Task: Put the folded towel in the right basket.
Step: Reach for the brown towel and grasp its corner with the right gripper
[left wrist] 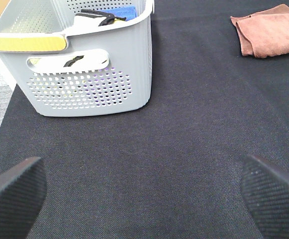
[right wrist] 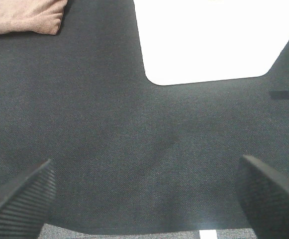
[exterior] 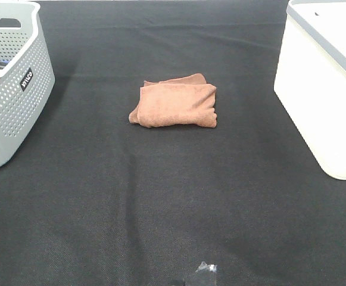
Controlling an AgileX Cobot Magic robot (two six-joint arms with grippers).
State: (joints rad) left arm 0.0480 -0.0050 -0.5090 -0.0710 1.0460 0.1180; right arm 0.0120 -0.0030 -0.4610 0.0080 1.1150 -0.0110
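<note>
Both spread wide: left gripper (left wrist: 144, 195), grey basket (left wrist: 94, 74) close ahead; right gripper (right wrist: 144, 199), white basket (right wrist: 209, 45) close ahead; towel (exterior: 175, 102) farther off across mat (exterior: 173, 196).

Towel (exterior: 174, 102) mid-table, betw. L basket (exterior: 12, 83) & R basket (exterior: 324, 89).

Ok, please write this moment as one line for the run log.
towel: folded, on table, ungrasped | right basket: apart from towel | left gripper: open, empty | right gripper: open, empty
</note>
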